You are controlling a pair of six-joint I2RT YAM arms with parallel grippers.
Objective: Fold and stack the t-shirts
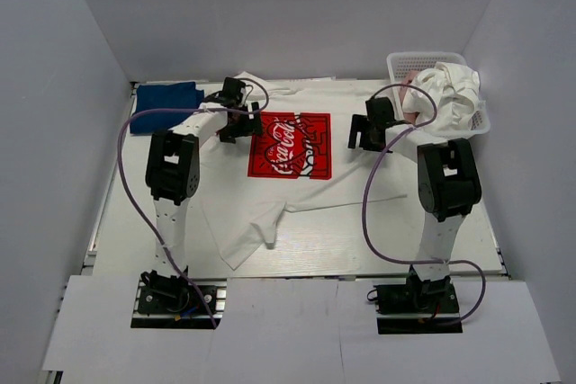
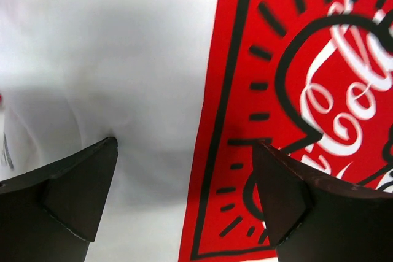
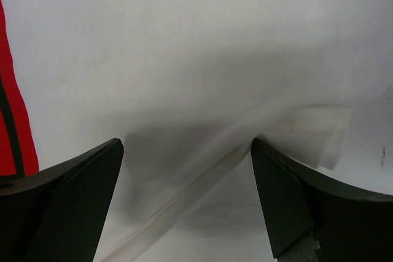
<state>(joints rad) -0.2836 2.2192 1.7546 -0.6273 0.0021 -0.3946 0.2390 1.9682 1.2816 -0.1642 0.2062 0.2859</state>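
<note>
A white t-shirt with a red square Coca-Cola print (image 1: 290, 146) lies spread on the table, its lower left part rumpled. My left gripper (image 1: 241, 123) hovers open at the print's left edge; in the left wrist view its fingers (image 2: 83, 188) straddle the white cloth and the red print (image 2: 295, 90). At the shirt's right side my right gripper (image 1: 364, 132) stands open, over a seam fold in the white cloth (image 3: 202, 170). A folded dark blue t-shirt (image 1: 165, 94) lies at the back left. Another white t-shirt (image 1: 454, 92) is heaped over a pink one (image 1: 409, 77) in the basket.
The white mesh basket (image 1: 423, 58) stands at the back right corner. White walls close in the table on the left, back and right. Purple cables loop from both arms over the table's near half.
</note>
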